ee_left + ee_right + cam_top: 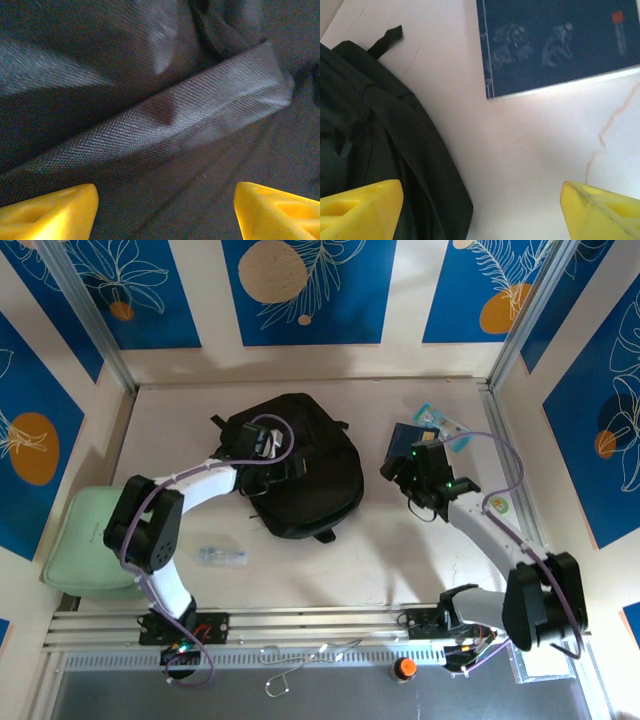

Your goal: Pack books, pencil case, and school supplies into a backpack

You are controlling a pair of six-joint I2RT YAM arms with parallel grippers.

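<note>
Backpack [300, 475] is lying mid-bench [380, 540], the left tool [165, 200] hovering wide open just over its black fabric, probably to part it, while the right tool [482, 200] is hanging wide and empty near a navy book [560, 45], seemingly lining up to take it.

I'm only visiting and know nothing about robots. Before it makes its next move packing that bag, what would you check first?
1. Left gripper open and empty, over the backpack fabric: ok.
2. Right gripper open and empty, over bare table: ok.
3. Blue book lying flat, apart from the backpack: ok.
4. Backpack mouth open wide enough for the book: cannot tell.
5. Green case packed: not ok, it lies outside the backpack, beside the left arm.
</note>
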